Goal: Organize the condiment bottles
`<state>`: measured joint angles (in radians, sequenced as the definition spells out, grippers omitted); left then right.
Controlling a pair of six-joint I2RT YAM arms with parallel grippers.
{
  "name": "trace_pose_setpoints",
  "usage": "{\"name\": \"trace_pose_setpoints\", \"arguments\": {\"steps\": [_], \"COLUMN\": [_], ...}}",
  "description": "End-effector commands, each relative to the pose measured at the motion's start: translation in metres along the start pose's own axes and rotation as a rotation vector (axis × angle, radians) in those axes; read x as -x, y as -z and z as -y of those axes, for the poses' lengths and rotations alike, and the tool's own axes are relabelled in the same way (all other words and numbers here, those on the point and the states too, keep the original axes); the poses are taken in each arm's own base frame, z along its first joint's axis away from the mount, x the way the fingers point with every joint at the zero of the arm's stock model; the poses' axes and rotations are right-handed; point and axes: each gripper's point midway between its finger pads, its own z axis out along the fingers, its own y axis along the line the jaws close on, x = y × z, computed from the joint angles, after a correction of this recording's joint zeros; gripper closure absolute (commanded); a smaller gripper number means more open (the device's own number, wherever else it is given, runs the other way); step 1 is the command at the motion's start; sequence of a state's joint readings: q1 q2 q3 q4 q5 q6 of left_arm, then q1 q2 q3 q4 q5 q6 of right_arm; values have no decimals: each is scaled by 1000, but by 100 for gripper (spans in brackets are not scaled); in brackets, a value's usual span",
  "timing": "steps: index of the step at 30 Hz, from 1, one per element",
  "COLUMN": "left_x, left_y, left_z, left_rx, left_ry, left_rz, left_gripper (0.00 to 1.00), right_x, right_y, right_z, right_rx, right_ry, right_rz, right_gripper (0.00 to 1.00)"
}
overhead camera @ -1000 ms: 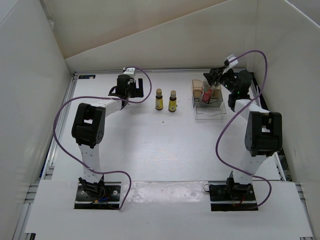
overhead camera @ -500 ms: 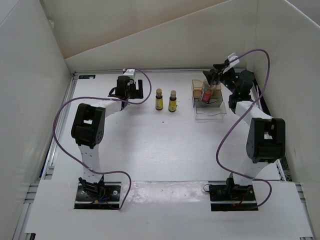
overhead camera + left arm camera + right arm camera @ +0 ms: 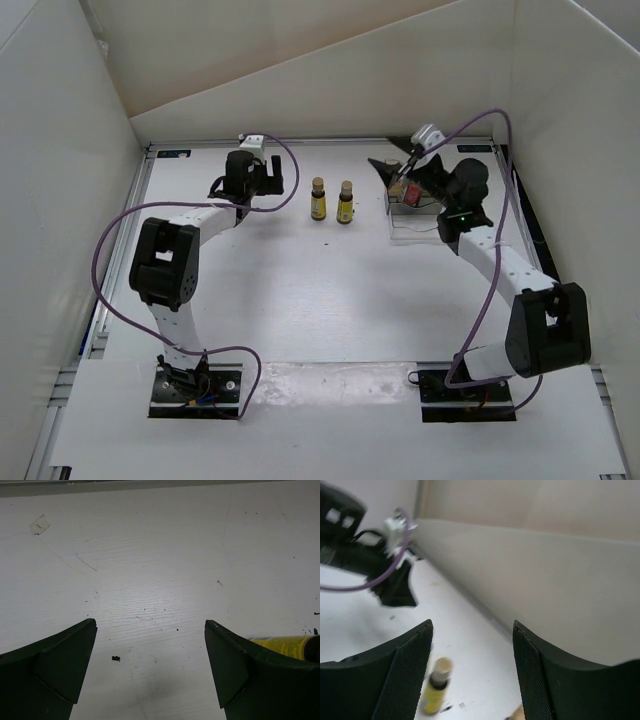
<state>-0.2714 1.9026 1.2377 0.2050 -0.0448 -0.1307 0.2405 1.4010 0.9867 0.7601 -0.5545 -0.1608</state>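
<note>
Two tiny yellow-labelled bottles with brown caps stand side by side at the back middle of the table, one on the left (image 3: 318,200) and one on the right (image 3: 345,203). My left gripper (image 3: 275,180) (image 3: 150,625) is open and empty, low over the table just left of them. A yellow label (image 3: 282,645) shows behind its right finger. My right gripper (image 3: 392,168) (image 3: 472,625) is open and empty, raised over the clear tray's (image 3: 420,228) back left corner and pointing left. One yellow bottle (image 3: 436,687) shows between its fingers. A red-filled bottle (image 3: 407,190) stands in the tray, partly hidden. The short black-capped bottle is hidden.
White walls close in the table at the back and on both sides. The right arm's purple cable loops above the tray. The left arm (image 3: 380,565) shows at the far left of the right wrist view.
My right arm has swung out and its gripper has lifted from the tray and turned left towards the yellow bottles. My left arm has shifted slightly.
</note>
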Motion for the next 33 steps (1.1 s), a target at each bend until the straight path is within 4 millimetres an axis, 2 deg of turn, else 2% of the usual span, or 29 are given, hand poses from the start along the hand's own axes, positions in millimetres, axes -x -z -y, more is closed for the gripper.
{"name": "trace_pose_setpoints", "arguments": {"steps": [1,2,3,5,6,7,11,16,17,19,20,22,23,24,26,33], "left_x": [35,34,34,33,32,30,29,30,26,26,24,24,23,26,23,18], "left_y": [21,22,23,25,25,25,22,20,17,16,15,13,12,11,9,4], "left_z": [2,0,1,0,0,-2,-5,-8,-8,-10,-12,-11,-16,-16,-19,-25], "left_rx": [-6,-1,-1,2,3,6,12,14,14,15,18,12,20,17,23,28], "left_ry": [9,10,7,4,-2,-1,1,10,10,12,13,17,19,21,21,27], "left_rz": [85,84,86,86,83,81,80,81,72,72,68,66,62,68,58,47], "left_gripper": [0,0,0,0,0,0,0,0,0,0,0,0,0,0,0,0], "right_x": [-31,-32,-36,-56,-59,-72,-98,-121,-132,-133,-150,-143,-158,-155,-168,-176], "right_y": [1,1,-2,3,0,2,6,-2,-5,-12,-13,-25,-26,-33,-36,-47], "right_z": [-33,-37,-53,-65,-76,-80,-91,-92,-94,-89,-91,-82,-84,-80,-80,-62], "right_rx": [44,49,79,76,89,87,95,92,94,93,98,108,116,113,112,97], "right_ry": [-55,-72,-86,-116,-116,-129,-187,-250,-264,-266,-284,-297,-316,-311,-330,-334], "right_rz": [-63,-59,-61,-104,-111,-137,-175,-199,-211,-204,-233,-202,-225,-211,-230,-228], "right_gripper": [32,32,32,32,32,32,32,30,30,30,30,30,30,30,30,30]}}
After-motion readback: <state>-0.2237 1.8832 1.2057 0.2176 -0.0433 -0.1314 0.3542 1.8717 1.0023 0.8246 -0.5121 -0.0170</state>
